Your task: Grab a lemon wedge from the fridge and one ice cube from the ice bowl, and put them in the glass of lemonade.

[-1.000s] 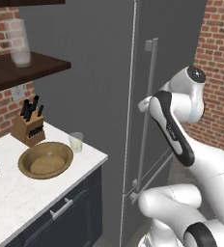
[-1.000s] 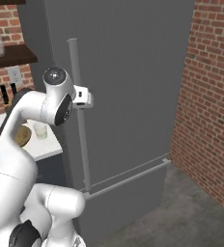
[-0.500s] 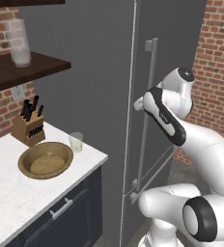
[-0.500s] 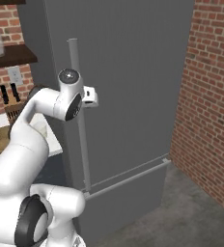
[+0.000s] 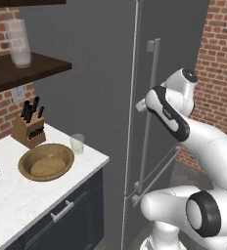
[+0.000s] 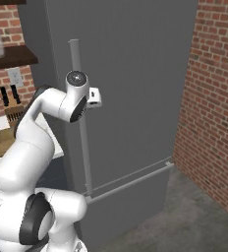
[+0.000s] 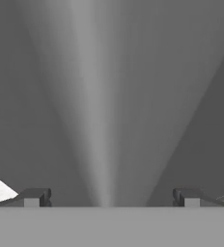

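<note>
— Fridge (image 5: 101,88): tall, dark grey, doors shut, taking up the middle of both base views. Long light grey handle (image 6: 81,123) running upright down the door front.

— And the gripper (image 7: 111,198)?

— Spread wide, nothing between the fingertips (image 7: 34,197). Pointed straight at the handle, seen in the hand view as a pale bar (image 7: 92,111) rising between the two tips. Very close to it; touching or not, cannot tell. Wrist raised to about the handle's upper half in the right base view.

— Lemon wedge?

— Out of sight behind the closed fridge doors.

— Over on the counter (image 5: 17,195)?

— White top, left of the fridge. Brown wooden bowl (image 5: 46,162) sitting near the middle, wide and shallow, with a tiny pale speck inside, likely the ice cube (image 5: 49,157), too small to be sure. Small clear glass (image 5: 77,144) with pale yellowish liquid standing upright just beside the bowl, toward the fridge. Knife block (image 5: 29,128) behind the bowl against the brick wall. Dark shelf (image 5: 22,73) higher up, carrying a tall frosted glass (image 5: 18,43).

— Arm and bowl?

— Well apart.
</note>
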Tool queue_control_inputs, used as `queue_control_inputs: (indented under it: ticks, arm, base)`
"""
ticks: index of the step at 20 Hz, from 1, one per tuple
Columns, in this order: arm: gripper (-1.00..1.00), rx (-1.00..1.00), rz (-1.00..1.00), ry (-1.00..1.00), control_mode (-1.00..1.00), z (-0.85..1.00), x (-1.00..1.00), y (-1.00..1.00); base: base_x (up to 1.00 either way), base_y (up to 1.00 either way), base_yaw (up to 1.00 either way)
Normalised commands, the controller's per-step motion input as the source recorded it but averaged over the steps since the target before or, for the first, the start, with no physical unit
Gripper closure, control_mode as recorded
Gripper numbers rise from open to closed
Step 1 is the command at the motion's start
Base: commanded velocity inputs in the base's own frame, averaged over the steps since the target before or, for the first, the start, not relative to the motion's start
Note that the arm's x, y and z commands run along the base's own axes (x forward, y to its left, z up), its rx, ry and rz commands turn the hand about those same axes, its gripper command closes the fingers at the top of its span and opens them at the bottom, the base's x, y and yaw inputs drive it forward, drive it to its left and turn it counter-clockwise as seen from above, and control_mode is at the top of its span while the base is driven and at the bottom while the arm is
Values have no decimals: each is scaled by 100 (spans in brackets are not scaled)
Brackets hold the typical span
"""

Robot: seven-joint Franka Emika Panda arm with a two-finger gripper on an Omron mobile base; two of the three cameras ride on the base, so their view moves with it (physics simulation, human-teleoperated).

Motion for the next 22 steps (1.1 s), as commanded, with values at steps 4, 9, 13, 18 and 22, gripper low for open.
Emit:
queue_control_inputs:
  ticks: [4,9,13,18,22]
  arm:
    - [-100,0,8,-5,-100,-13,28,0]
    - [-100,0,6,-1,-100,-17,30,3]
    - [-100,0,6,-1,-100,-20,36,16]
    - [-100,0,5,0,-100,-18,28,19]
    - [-100,0,3,0,-100,-20,20,27]
  base:
    - [0,0,0]
    - [0,0,0]
    - [0,0,0]
    - [0,0,0]
    - [0,0,0]
